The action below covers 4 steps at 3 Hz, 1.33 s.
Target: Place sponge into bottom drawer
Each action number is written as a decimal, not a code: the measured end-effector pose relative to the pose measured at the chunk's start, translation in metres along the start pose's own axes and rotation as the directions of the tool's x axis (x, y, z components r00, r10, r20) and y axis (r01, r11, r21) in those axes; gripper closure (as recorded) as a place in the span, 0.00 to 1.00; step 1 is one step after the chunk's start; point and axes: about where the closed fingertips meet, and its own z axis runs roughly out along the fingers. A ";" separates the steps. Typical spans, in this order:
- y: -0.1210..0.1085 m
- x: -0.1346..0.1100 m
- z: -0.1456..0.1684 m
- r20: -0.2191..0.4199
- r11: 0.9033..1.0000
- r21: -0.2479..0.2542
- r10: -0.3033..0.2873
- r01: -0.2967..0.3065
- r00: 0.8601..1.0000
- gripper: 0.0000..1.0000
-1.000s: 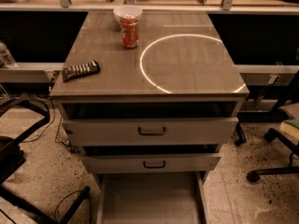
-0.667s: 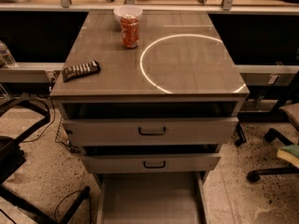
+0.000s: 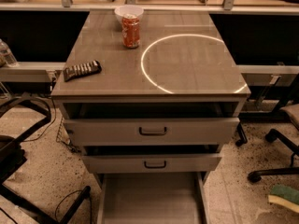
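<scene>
Off past the desk's front right corner, low down over the speckled floor, the sponge (image 3: 283, 197) is showing its green face up with yellow foam underneath, well apart from the bottom drawer (image 3: 150, 200). The gripper is not showing from where I am standing. I am guessing it is sitting somewhere beyond the lower right of the view, and whether it is clasping the sponge I cannot tell. The bottom drawer is standing pulled out beneath the desk's front edge with its flat floor lying bare. The top drawer (image 3: 154, 130) and middle drawer (image 3: 154, 164) are sitting slightly out above it.

To my mind the step in hand is carrying the sponge leftward to that tray. Doing it well is going to mean coming in forward of the desk's front edge, since the middle drawer's face is overhanging the back of the tray. The sponge should be travelling above the right side wall rather than into it, then going down over the open front part before being let go. The chair base (image 3: 275, 169) out beyond the desk's right edge is worth steering clear of. The can (image 3: 131, 30) near the back edge and the dark ribbed object (image 3: 82, 70) by the left edge are playing no part.
</scene>
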 end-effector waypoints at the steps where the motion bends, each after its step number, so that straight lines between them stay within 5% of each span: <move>1: 0.004 0.024 0.049 -0.034 0.978 -0.155 -0.143 0.136 0.989 1.00; 2: 0.004 0.028 0.059 -0.030 0.970 -0.177 -0.176 0.168 0.984 1.00; 4: 0.005 0.028 0.080 -0.020 0.969 -0.183 -0.174 0.167 0.985 1.00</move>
